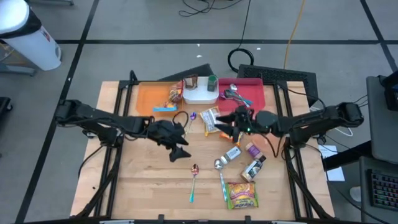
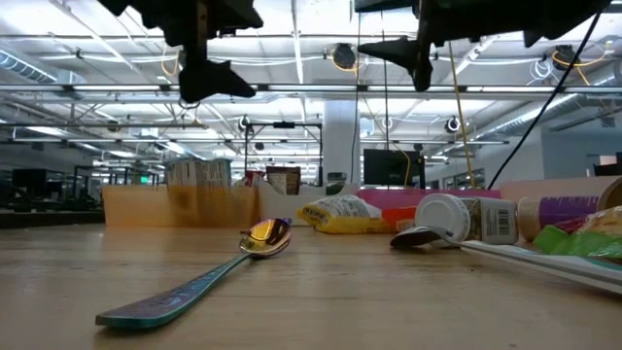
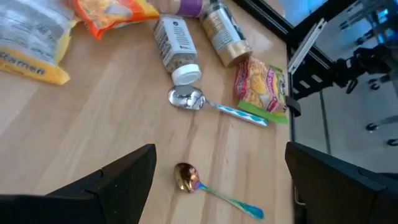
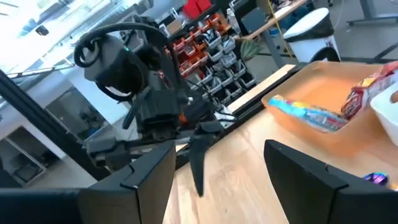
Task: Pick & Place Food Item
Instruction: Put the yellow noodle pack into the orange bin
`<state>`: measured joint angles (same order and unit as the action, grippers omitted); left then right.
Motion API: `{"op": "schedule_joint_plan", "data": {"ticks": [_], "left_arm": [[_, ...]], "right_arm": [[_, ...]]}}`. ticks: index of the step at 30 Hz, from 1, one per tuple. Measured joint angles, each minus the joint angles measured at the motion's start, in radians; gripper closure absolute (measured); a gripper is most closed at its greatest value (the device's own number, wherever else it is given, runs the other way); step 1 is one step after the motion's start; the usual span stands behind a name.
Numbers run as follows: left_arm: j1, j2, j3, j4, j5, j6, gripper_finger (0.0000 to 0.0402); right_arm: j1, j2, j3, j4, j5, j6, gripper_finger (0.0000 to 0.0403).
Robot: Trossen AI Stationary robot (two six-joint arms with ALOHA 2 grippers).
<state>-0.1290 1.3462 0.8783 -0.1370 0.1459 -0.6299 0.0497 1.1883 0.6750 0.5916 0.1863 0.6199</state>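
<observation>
Food lies on the wooden table: a ramen packet (image 1: pixel 210 118) (image 3: pixel 25 43), an orange snack bag (image 3: pixel 115 12), a white-capped spice bottle (image 1: pixel 232 154) (image 3: pixel 177 46), a gold-labelled jar (image 1: pixel 252 169) and a green-edged snack packet (image 1: pixel 241 194) (image 3: pixel 261 87). My left gripper (image 1: pixel 180 149) (image 3: pixel 221 171) hangs open above the table's middle, over a gold-bowled spoon (image 3: pixel 211 190). My right gripper (image 1: pixel 225 124) (image 4: pixel 221 168) hangs open beside the ramen packet, pointing level toward the left arm. Both show high above the table in the low view, with nothing between their fingers.
An orange tray (image 1: pixel 146 93) with packets stands at the back left, a white container (image 1: pixel 200 96) at the back middle and a red tray (image 1: pixel 255 93) with cutlery at the back right. A silver spoon (image 1: pixel 221 174) and a purple bottle (image 1: pixel 252 149) lie on the right half.
</observation>
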Motion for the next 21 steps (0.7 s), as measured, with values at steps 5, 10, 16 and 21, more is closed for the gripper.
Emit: {"op": "schedule_joint_plan", "data": {"ticks": [5, 10, 16, 21], "left_arm": [[-0.059, 0.085, -0.005, 0.067, -0.076, 0.043, 0.0037], [-0.103, 0.176, 0.015, 0.084, -0.167, 0.059, 0.0037], [-0.048, 0.258, 0.018, 0.129, -0.128, -0.206, 0.0037], [0.027, 0.327, 0.019, 0.308, -0.013, -0.29, 0.0037]], "right_arm": [[0.098, 0.001, -0.001, -0.004, 0.128, -0.008, 0.0165], [0.136, 0.002, -0.001, 0.014, 0.185, -0.023, 0.0165], [0.134, 0.002, 0.0, 0.017, 0.183, -0.036, 0.0165], [0.109, -0.003, 0.0, 0.083, 0.169, -0.078, 0.0165]]}}
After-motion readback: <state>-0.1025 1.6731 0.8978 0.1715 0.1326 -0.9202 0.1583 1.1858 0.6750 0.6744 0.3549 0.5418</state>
